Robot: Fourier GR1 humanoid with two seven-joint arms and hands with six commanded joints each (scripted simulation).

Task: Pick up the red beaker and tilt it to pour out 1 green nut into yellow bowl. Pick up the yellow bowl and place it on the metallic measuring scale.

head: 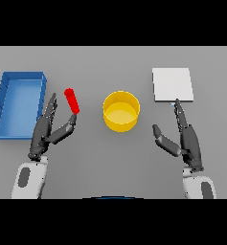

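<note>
A blue tray (18,104) is sitting at the far left of the grey table (96,162). Just beside it, the left hand (47,131) is reaching up with its fingers straight and spread, and its thumb tip is touching the bottom of the red beaker (72,100). The beaker is standing upright. The yellow bowl (121,111) is sitting in the middle. The right hand (184,139) is resting open, pointing at the white metallic scale (172,84) lying above it.
</note>
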